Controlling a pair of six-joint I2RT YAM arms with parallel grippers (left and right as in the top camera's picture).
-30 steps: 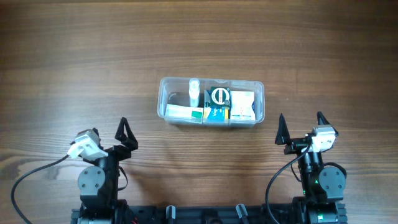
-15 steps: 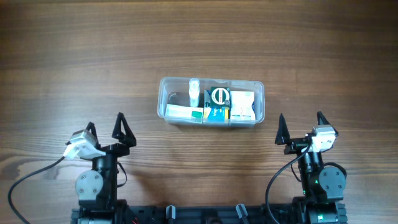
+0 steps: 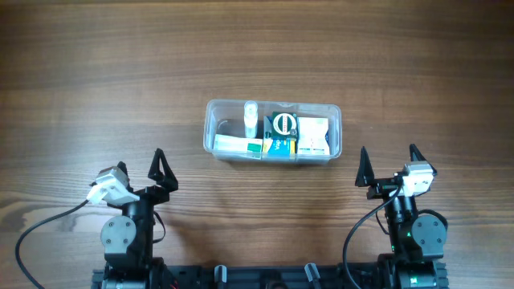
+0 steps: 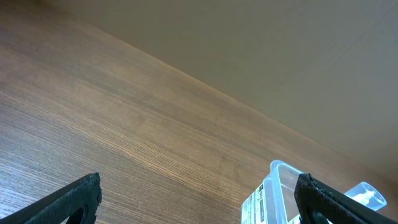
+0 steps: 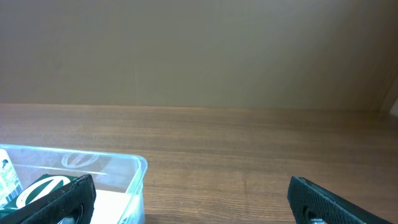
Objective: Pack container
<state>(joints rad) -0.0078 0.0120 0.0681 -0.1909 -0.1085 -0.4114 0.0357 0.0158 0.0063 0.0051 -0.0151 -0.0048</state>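
Observation:
The clear plastic container (image 3: 211, 120) sits in the middle of the wooden table and holds several small boxes and a small clear bottle (image 3: 250, 117). Among them are a dark box with a round white mark (image 3: 282, 124) and a white box (image 3: 314, 136). My left gripper (image 3: 143, 170) is open and empty near the front left, apart from the container. My right gripper (image 3: 387, 163) is open and empty near the front right. The container's corner shows in the left wrist view (image 4: 278, 180) and in the right wrist view (image 5: 134, 168).
The wooden table top (image 3: 120, 72) stretches all around the container. The arm bases and cables (image 3: 265, 273) stand along the front edge. A plain wall (image 5: 199, 50) rises behind the table.
My left gripper swung a little left and then back toward the right, staying open. The right arm and the container have not moved.

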